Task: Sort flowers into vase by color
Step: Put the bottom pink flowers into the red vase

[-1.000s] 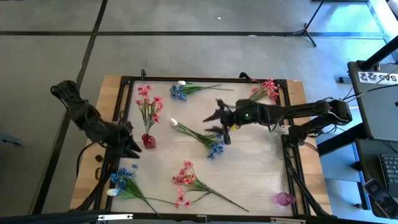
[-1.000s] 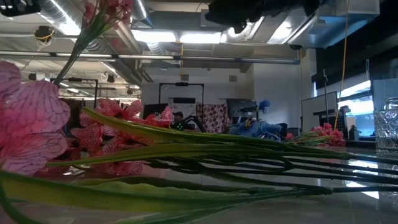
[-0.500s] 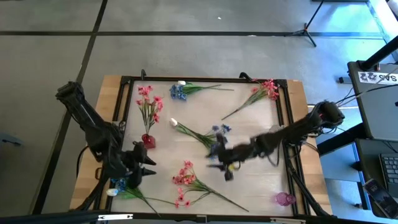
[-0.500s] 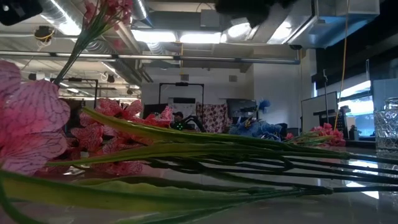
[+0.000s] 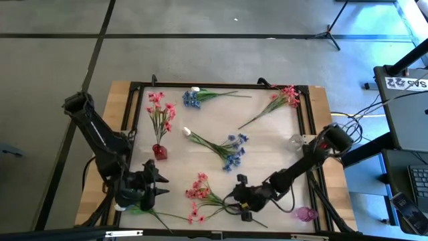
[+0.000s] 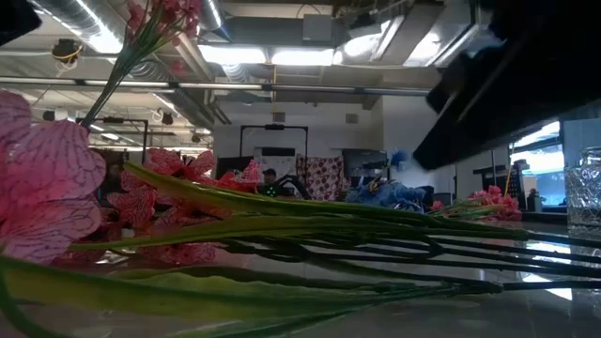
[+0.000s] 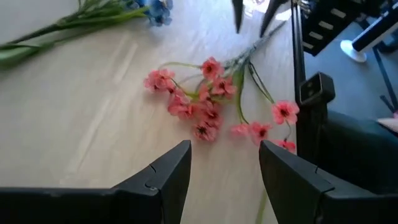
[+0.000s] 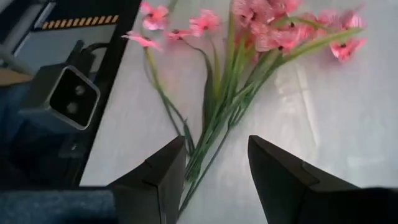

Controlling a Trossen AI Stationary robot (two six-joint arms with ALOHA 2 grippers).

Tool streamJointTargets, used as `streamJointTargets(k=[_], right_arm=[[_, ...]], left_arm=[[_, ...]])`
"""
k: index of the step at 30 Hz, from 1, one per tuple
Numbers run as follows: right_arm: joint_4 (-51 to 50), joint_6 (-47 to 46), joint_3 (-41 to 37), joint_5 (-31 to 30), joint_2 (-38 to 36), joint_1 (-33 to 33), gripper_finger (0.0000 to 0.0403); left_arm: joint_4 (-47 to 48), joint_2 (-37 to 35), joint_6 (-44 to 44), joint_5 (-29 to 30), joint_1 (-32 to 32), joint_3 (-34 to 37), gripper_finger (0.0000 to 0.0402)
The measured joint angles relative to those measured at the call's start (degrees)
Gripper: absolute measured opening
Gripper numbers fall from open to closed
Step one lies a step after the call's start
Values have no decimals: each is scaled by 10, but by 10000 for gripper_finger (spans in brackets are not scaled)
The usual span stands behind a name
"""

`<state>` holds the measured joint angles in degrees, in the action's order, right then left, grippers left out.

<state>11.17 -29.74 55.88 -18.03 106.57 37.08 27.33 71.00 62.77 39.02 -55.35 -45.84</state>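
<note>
A flower sprig is lying on the desk between the two sets of open jaws, its blooms ahead of the left gripper, its stems under the right gripper.

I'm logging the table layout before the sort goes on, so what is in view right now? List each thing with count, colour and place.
Pink sprig in red vase: one, pink, upright at the table's left side.
Pink sprig near the front: one, pink, lying at front centre.
Pink sprig at the back: one, pink, back right corner.
Blue sprig at the back: one, blue with a white bud, back centre.
Blue sprig in the middle: one, blue with a white bud, table centre.
Pink glass vase: one, front right corner.
Clear glass vase: one, right edge.
Left gripper: open, front left.
Right gripper: open, over the front pink sprig's stems.
</note>
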Motion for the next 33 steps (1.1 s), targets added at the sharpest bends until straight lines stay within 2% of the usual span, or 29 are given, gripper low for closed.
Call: streamJointTargets(k=[11,22,28,33], right_arm=[[73,-14,0,79,70,-30,175],[135,20,1,132,96,-31,175],[117,59,34,151,97,-28,175],[7,106,105,137,97,-23,175]], left_arm=[[5,2,-2,65,-28,0,183],[6,2,-3,70,-27,0,183],[7,2,-3,70,-27,0,183],[7,2,-3,70,-27,0,183]])
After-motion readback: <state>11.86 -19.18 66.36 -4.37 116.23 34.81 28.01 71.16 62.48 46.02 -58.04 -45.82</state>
